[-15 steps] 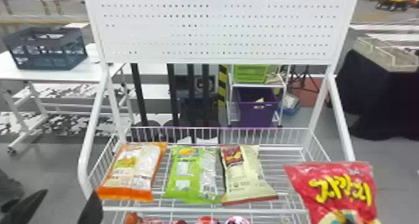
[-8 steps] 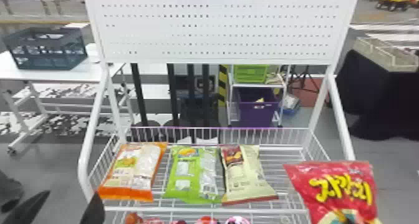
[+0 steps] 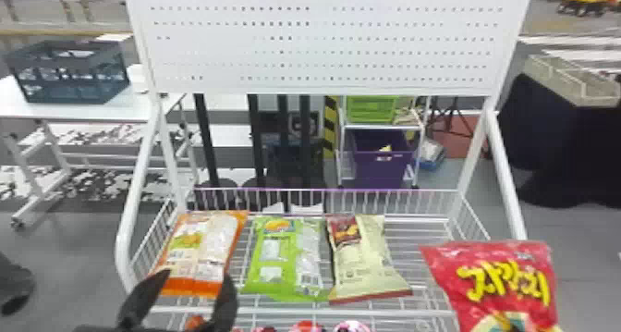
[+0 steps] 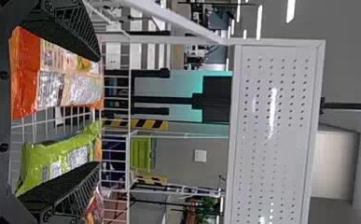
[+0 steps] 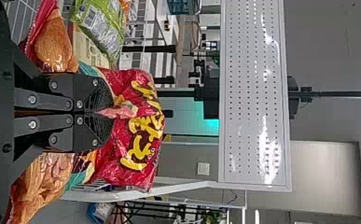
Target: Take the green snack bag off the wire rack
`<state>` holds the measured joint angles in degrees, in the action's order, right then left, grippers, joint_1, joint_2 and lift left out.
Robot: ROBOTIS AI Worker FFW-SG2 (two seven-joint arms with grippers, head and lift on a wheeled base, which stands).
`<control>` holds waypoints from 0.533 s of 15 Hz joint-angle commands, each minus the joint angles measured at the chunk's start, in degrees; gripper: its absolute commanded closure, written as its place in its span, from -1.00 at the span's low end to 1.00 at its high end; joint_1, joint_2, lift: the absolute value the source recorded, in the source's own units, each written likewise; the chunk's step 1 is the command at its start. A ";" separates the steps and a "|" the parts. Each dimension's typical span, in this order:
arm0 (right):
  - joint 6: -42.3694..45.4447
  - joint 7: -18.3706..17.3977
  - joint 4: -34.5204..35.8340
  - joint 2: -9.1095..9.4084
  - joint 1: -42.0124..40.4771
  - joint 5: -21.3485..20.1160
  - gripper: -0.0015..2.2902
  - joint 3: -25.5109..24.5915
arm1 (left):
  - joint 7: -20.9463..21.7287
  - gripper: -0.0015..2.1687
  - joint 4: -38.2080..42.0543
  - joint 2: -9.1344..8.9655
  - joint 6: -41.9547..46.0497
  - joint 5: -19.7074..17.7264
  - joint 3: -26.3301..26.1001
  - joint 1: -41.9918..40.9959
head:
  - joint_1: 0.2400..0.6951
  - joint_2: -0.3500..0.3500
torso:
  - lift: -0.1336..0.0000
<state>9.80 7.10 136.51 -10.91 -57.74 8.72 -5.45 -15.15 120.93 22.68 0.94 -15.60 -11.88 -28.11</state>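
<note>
the green snack bag (image 3: 283,257) stretches up the head view's lower middle, right of the nearer left gripper (image 3: 197,274), jaws apart; right gripper (image 5: 104,113) clamps a red bag (image 5: 134,140)

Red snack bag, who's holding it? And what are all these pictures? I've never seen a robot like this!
The robot has two arms, and each ends in a gripper, a sort of hand with two flat black fingers. One picture comes from its head, looking down at the wire rack. The other two come from its wrists and are turned on their side. The right gripper is holding the red snack bag. The left gripper is open and looks empty. On the rack lie an orange bag, a green snack bag and a cream bag, side by side.
</note>
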 commanded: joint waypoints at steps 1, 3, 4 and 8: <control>-0.10 -0.07 -0.11 0.01 0.00 -0.10 0.95 0.00 | -2.07 -0.90 -6.23 0.08 -2.31 0.04 -7.19 9.12 | 0.14 0.00 | 1.00; -0.10 -0.07 -0.72 0.10 0.35 -0.19 0.95 0.00 | -3.74 -0.90 -12.39 -0.27 -3.36 -0.92 -13.17 17.39 | 0.14 0.00 | 1.00; -0.10 -0.07 -0.98 0.18 0.53 -0.28 0.95 0.09 | -4.36 -0.90 -15.46 -0.89 -4.77 -1.45 -15.72 21.17 | 0.14 0.00 | 1.00; -0.10 -0.15 -1.51 0.18 1.06 -0.46 0.95 0.35 | -5.06 -0.90 -27.24 -3.52 -5.30 -4.53 -21.25 31.36 | 0.14 0.00 | 1.00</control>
<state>9.71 6.99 135.04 -10.72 -56.82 8.22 -5.11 -20.09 97.41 19.95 -4.24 -18.94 -31.38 -0.14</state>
